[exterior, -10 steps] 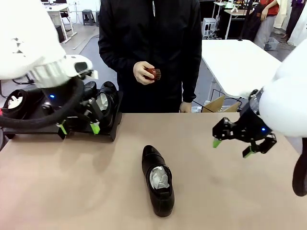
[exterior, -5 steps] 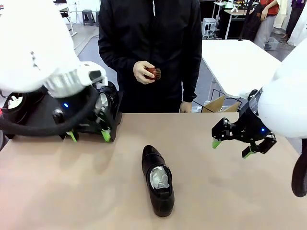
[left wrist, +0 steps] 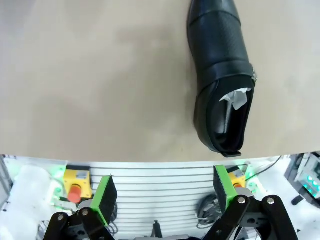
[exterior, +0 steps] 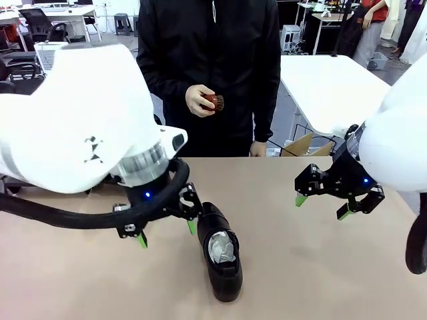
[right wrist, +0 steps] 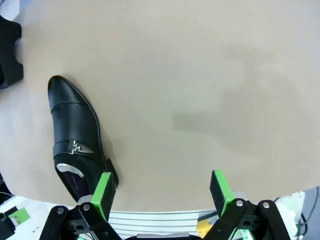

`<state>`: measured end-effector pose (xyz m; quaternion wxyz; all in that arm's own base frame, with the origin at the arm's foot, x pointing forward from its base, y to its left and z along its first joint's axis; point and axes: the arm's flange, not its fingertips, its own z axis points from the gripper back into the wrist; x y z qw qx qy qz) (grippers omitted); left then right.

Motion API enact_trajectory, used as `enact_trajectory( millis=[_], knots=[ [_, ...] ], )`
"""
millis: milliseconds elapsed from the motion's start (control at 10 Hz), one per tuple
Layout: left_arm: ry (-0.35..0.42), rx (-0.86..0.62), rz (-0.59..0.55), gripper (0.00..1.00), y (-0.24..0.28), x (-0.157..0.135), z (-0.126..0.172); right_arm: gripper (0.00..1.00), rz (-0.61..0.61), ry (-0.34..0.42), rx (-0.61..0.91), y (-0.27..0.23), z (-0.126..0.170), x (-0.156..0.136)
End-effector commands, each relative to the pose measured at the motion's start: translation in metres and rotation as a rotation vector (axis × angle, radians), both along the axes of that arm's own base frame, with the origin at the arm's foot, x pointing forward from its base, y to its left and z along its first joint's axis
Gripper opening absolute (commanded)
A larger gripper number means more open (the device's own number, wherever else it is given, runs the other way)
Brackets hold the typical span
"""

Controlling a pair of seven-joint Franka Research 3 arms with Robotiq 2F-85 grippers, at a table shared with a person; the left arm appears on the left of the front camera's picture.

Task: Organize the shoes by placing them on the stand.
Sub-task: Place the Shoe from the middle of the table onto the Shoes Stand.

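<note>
One black shoe (exterior: 220, 257) stuffed with white paper, lower centre of the front view, lying on the tan worktop (exterior: 300, 267), left gripper (exterior: 166, 233) just beside its toe, jaws released, right gripper (exterior: 320, 207) at right, above the worktop, jaws released, nothing grasped

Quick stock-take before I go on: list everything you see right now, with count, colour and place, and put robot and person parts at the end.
shoe: one, glossy black, stuffed with white paper, lying on the table's middle near the front edge.
table: one, beige, carrying the shoe.
white table: one, white, behind on the right.
cardboard box: one, brown, on the floor past the far edge.
small object: one, dark reddish, in the person's hand.
person's hands: two, one at chest height, one hanging down, at the far side.
left gripper: one, black with green pads, fingers open, just left of the shoe.
right gripper: one, black with green pads, fingers open, over the table's right side.
</note>
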<state>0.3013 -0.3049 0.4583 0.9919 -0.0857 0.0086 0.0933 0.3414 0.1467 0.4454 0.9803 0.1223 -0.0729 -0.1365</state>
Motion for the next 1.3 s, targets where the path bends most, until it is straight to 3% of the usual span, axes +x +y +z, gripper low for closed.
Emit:
enact_trajectory(
  millis=[0,300,700,1000,1200],
  knots=[
    [0.007,0.012,-0.026,1.0,-0.016,-0.003,-0.023,1.0,-0.001,-0.002,0.009,0.0,0.0,0.001],
    [-0.037,0.037,-0.026,1.0,-0.03,-0.005,-0.06,1.0,-0.001,-0.002,0.009,0.0,0.0,0.001],
    [-0.128,0.003,-0.086,1.0,-0.047,0.002,-0.081,1.0,-0.001,-0.002,0.009,0.0,0.0,0.001],
    [-0.15,0.014,-0.158,1.0,-0.057,0.008,-0.093,1.0,-0.001,-0.002,0.009,0.0,0.0,0.001],
    [-0.143,0.048,-0.184,0.87,-0.064,0.01,-0.104,1.0,-0.001,-0.002,0.009,0.0,0.0,0.001]
  ],
)
